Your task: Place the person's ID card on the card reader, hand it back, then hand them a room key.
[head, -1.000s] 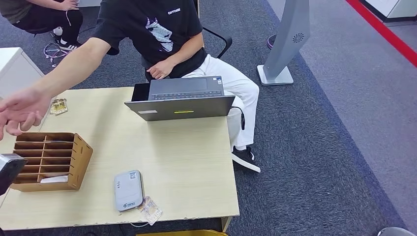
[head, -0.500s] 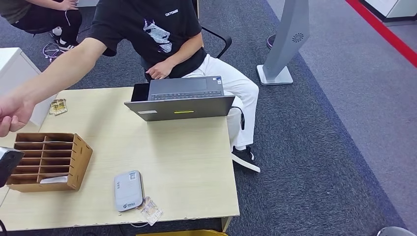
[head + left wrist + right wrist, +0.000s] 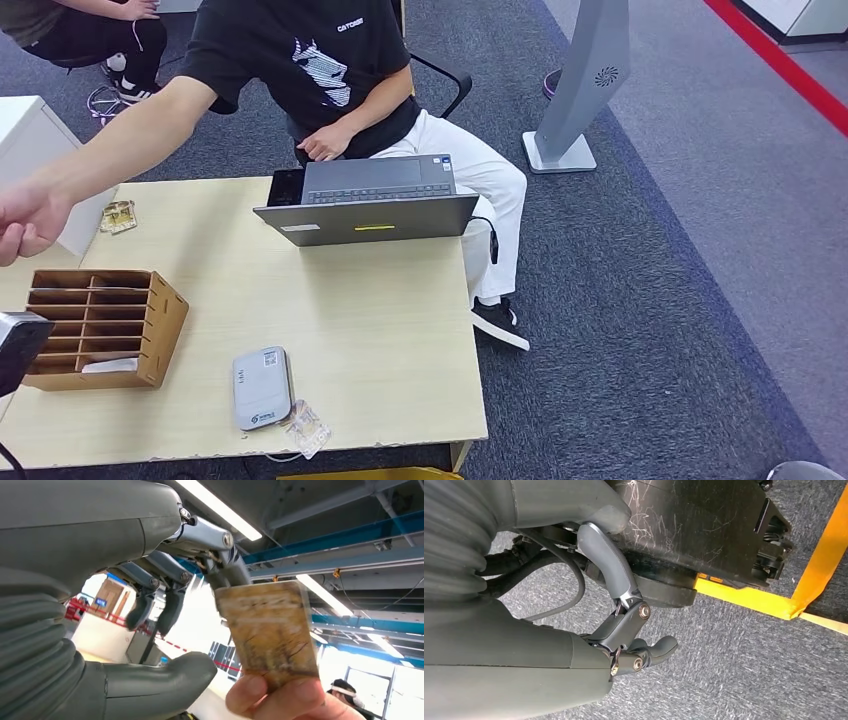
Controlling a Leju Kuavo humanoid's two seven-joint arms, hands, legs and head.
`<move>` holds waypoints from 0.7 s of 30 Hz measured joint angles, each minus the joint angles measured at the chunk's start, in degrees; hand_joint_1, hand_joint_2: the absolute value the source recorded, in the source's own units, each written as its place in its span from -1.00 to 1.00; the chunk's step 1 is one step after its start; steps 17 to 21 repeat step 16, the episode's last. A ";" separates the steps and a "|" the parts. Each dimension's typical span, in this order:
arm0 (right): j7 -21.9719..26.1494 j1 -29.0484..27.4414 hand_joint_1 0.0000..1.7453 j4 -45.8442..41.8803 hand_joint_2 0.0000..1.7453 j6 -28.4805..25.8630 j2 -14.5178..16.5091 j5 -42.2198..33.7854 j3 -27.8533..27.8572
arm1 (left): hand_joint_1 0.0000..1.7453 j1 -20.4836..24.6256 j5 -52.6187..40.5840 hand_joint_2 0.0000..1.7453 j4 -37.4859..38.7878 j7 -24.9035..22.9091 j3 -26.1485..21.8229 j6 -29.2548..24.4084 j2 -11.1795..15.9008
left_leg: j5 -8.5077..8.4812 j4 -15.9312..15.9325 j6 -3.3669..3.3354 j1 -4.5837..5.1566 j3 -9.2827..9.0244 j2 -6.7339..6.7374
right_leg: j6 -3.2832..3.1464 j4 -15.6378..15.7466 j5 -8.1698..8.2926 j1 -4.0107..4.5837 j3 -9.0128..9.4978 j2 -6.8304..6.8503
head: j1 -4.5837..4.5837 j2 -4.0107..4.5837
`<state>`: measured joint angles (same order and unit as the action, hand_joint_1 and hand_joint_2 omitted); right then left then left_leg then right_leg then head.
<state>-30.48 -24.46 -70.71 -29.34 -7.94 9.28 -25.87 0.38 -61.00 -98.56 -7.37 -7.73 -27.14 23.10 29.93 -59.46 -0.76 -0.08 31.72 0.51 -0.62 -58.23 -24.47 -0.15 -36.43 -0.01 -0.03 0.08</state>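
I see the ID card (image 3: pixel 267 632) pinched by the person's fingers (image 3: pixel 280 697) against my left hand (image 3: pixel 165 575), which is spread and empty; the card looks thin, stiff and slick, so I'd pinch its free end flat, while my right hand (image 3: pixel 624 625) hangs curled, holding nothing.

The middle of the counter (image 3: pixel 380 320) is bare wood, from the laptop (image 3: pixel 370 205) at the far edge down to the near edge and across to the right edge. The left part is crowded: a wooden slotted box (image 3: pixel 100 326) sits by the left edge, the grey card reader (image 3: pixel 261 387) lies at the near edge with a clear sleeve (image 3: pixel 308 430) touching it, and a person's arm (image 3: pixel 120 150) reaches across above the far left corner.
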 joint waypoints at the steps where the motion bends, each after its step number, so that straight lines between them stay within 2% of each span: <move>1: -0.01 0.11 -1.00 0.07 1.00 -0.02 -0.10 -0.04 -0.19 | -1.00 -0.01 0.59 1.00 -0.40 0.08 0.00 0.31 -0.18 | 0.00 0.00 0.00 0.00 0.00 0.00 | 0.00 0.00 0.00 0.00 0.00 0.00 | 0.00 0.00; 6: -1.05 0.39 -1.00 0.10 1.00 -0.48 -0.87 0.04 -1.53 | -1.00 -1.97 3.14 1.00 -3.33 0.78 -0.01 -0.14 -1.23 | 0.01 0.00 -0.01 0.00 0.00 0.03 | 0.00 0.00 0.00 -0.01 0.01 -0.01 | 0.01 0.01; 15: -4.71 -0.13 -1.00 -1.98 1.00 -1.84 -3.02 -0.09 -4.61 | -1.00 -11.80 6.50 1.00 -11.06 2.48 -2.77 -2.83 -4.45 | 0.12 0.01 0.03 0.00 0.02 0.03 | 0.05 0.01 -0.08 0.00 0.01 -0.04 | 0.00 0.00; 21: -4.91 -0.14 -1.00 -2.08 1.00 -1.89 -3.08 -0.18 -4.70 | -1.00 -12.29 6.75 1.00 -11.38 2.57 -3.03 -2.93 -4.70 | 0.13 0.01 0.03 0.00 0.02 0.04 | 0.04 0.01 -0.08 0.00 0.01 -0.04 | 0.01 0.00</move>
